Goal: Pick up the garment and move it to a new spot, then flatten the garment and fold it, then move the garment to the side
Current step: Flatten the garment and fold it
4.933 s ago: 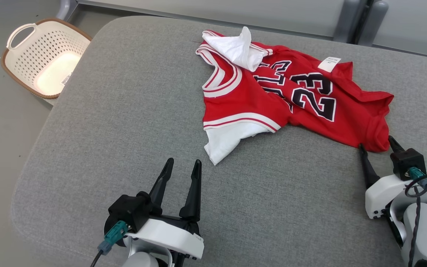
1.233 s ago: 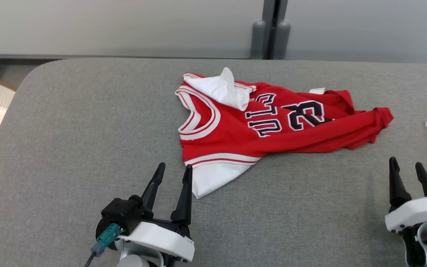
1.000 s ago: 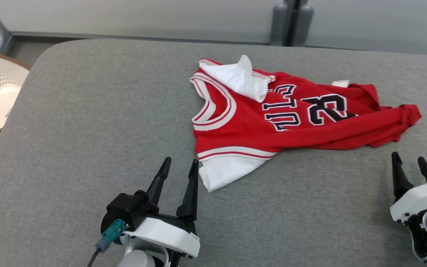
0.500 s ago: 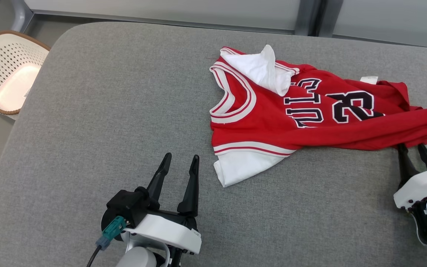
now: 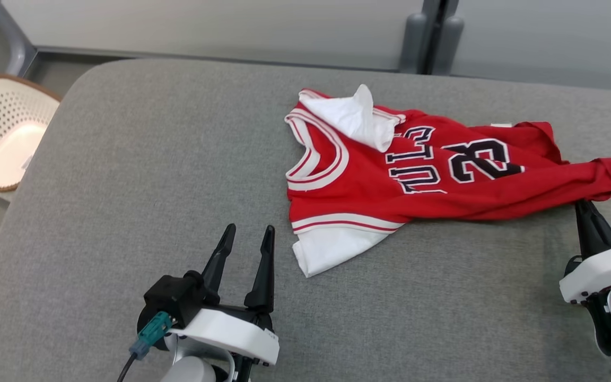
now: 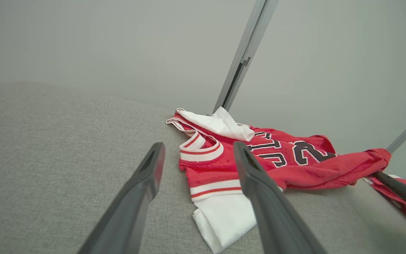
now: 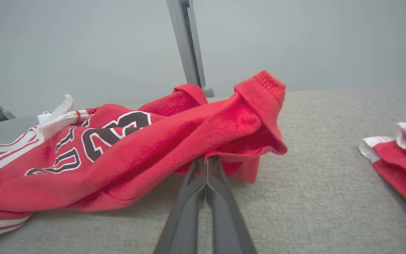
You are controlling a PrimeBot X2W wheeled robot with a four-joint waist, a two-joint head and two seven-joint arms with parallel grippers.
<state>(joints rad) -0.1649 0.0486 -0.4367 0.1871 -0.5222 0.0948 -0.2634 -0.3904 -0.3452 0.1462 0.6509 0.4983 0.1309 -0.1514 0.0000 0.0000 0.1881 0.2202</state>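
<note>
Jersey [image 5: 358, 196] lies crumpled on the cushion [image 5: 151, 159], red hem over the right gripper [image 5: 583, 204]'s closed tips, left gripper [image 5: 249, 229]'s fingers apart beside its white sleeve; the right wrist view adds a second red cloth [image 7: 400, 165].

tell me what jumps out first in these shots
A rumpled red jersey numbered 23 lies right of centre on the grey cushion. The right jaws are shut at its right-hand hem, seemingly pinching it, while the left jaws stand open at the head view's lower left. A pale perforated basket sits beyond the cushion's left edge.
</note>
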